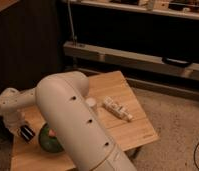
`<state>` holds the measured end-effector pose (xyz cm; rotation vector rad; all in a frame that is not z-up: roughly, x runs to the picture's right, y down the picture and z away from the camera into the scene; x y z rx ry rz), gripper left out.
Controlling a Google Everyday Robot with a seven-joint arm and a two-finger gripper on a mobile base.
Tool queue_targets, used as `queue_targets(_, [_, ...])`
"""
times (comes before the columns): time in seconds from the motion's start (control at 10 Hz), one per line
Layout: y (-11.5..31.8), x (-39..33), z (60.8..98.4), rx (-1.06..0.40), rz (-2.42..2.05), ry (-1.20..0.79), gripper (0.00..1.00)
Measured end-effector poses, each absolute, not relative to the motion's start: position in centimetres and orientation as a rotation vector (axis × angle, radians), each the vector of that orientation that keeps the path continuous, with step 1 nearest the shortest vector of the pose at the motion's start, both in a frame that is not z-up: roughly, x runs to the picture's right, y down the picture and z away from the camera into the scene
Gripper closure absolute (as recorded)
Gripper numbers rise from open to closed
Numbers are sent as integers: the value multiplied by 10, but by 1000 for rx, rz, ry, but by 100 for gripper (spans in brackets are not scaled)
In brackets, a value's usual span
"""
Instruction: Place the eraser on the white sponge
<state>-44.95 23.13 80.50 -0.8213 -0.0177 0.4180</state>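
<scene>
My gripper [19, 125] is at the far left, over the left edge of the wooden table [128, 135]. It is shut on the eraser [26, 132], a small black block with a white stripe, and holds it tilted just above the table top. The eraser is right beside a green bowl [47, 142]. The sponge is not in view; my own white arm [73, 115] covers much of the table's left and front.
A white paper cup [91, 103] stands near the table's middle. A white oblong packet [117, 108] lies to its right. A low shelf unit [143, 57] runs behind the table. Speckled floor lies to the right.
</scene>
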Motion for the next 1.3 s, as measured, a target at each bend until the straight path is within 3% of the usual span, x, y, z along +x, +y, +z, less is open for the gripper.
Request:
queue_targets(0.8, [231,-449,803,-822,417,-16,100])
queue_targets(1.3, [185,-450,748,-822,415,-17,100])
